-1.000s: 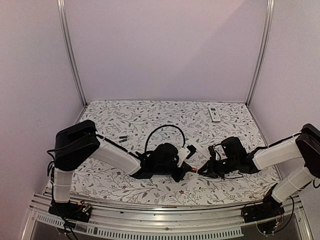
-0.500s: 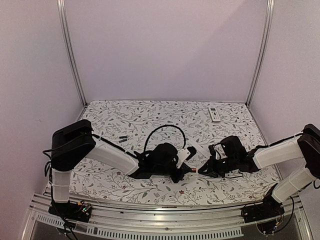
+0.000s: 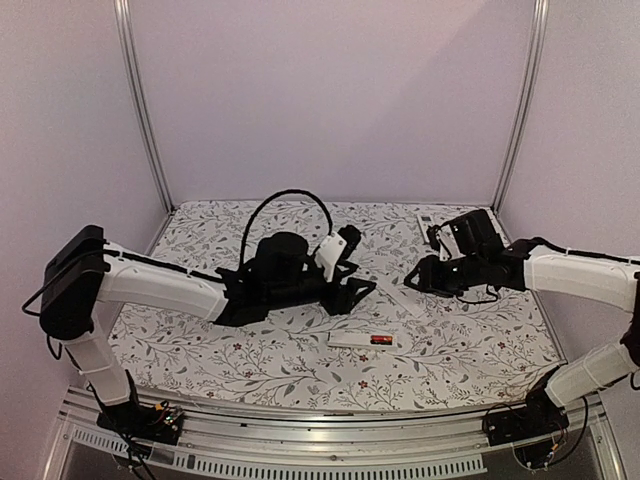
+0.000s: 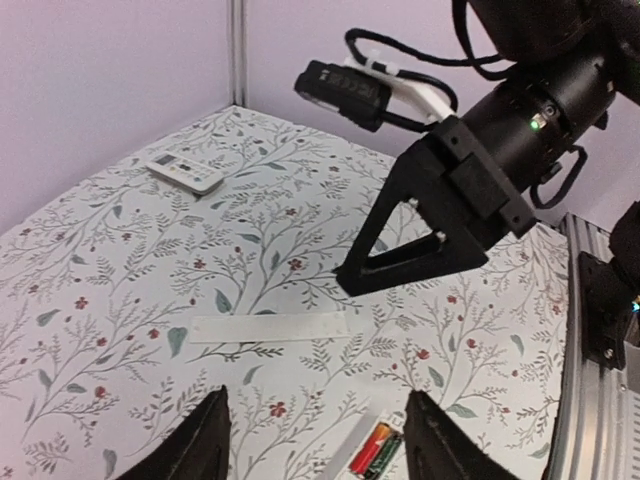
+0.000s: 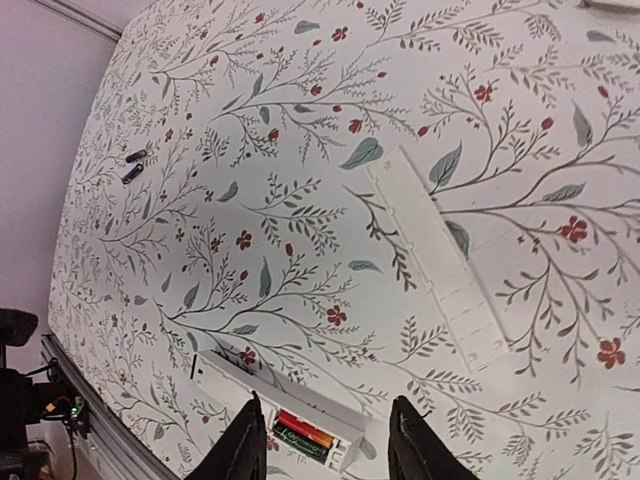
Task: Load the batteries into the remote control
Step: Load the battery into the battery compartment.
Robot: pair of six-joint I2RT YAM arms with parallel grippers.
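The batteries (image 3: 381, 340) lie in the open compartment of the remote control (image 3: 352, 340), a slim white plastic bar flat on the floral cloth (image 3: 250, 360) near the middle, closer to the near edge; from above they are only a red and dark speck at its right end. The right wrist view shows more; there the cells (image 5: 300, 436) are slim glossy cylinders, red, black and a touch of green, side by side in the recess. The left wrist view catches just one end of them (image 4: 375, 450) at its lower edge.

The left gripper (image 4: 316, 420) is held above the cloth, its black fingers apart with nothing between them; the right gripper (image 5: 328, 420) is likewise spread and empty, well above the table on the far right. The left wrist camera also sees the right arm's matte black triangular finger (image 4: 410, 250) hanging over the cloth.

A long flat white panel (image 3: 402, 299) lies beyond the remote control, apart from it; the right wrist view reveals faint cross lines dividing one end of it into segments. Two tiny dark loose cylinders (image 5: 133, 166) rest close together on the left of the table, seen only by the right wrist camera. A second small remote (image 4: 185, 172), white with a pale display, sits in the far right corner.
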